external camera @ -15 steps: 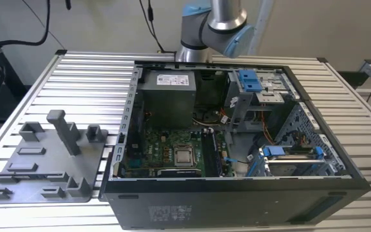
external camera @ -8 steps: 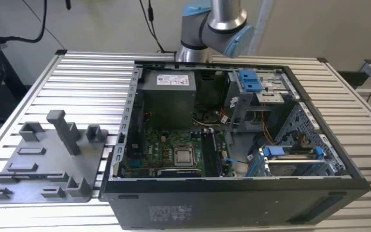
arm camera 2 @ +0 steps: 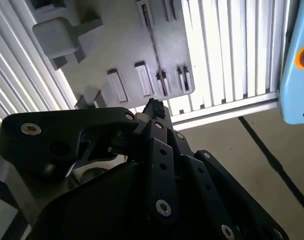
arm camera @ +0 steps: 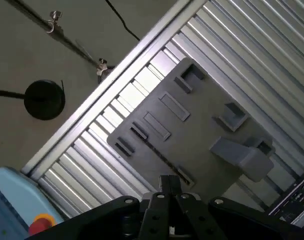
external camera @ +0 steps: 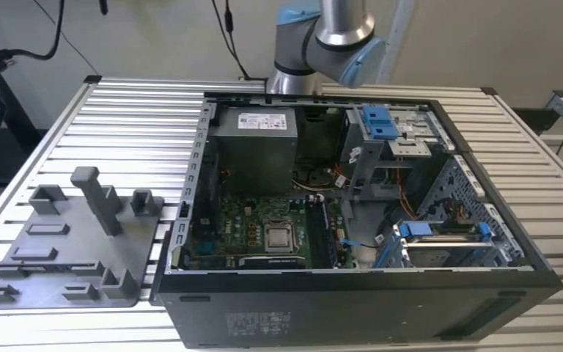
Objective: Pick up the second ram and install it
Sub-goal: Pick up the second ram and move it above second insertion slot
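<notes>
Above the grey fixture tray (arm camera: pixel 199 137), in the first wrist view, the gripper (arm camera: pixel 168 186) is seen with its jaws drawn together and nothing held between them. A thin dark strip set on edge in a long slot of the tray is taken to be the second ram (arm camera: pixel 162 157), untouched. The pick-up step is judged to be in hand, with no grasp yet made. For that, the jaws would have to be parted and squared across the thin board. Just beside the tray, on the exterior view's right, the open computer case (external camera: pixel 360 293) is stood.
</notes>
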Robot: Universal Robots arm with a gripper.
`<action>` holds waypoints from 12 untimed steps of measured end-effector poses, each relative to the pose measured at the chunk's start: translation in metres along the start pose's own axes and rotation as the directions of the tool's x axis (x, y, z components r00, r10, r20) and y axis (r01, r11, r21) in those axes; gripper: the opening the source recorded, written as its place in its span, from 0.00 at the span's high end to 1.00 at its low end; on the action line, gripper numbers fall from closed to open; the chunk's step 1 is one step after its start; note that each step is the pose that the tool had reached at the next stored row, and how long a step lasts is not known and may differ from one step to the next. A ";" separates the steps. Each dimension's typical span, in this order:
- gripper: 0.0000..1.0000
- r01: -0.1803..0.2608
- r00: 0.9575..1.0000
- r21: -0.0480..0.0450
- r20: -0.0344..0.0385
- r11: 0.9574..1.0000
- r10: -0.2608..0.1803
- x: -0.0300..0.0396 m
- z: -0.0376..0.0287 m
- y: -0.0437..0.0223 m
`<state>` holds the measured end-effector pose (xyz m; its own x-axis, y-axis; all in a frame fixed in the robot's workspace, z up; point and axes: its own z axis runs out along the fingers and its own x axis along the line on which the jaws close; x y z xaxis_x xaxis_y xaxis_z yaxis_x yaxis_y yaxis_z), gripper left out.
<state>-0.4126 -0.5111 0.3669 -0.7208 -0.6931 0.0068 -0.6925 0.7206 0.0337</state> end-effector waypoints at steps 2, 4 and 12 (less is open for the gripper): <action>0.89 0.037 0.999 0.001 -0.002 0.999 -0.037 0.0000 0.0000 0.0000; 0.89 0.072 0.997 0.002 -0.004 0.997 -0.072 0.0000 0.0000 0.0000; 0.89 0.217 0.976 0.005 -0.013 0.976 -0.217 0.0001 0.0000 0.0001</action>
<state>-0.4128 -0.5111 0.3669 -0.5530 -0.8331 0.0123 -0.8326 0.5531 0.0292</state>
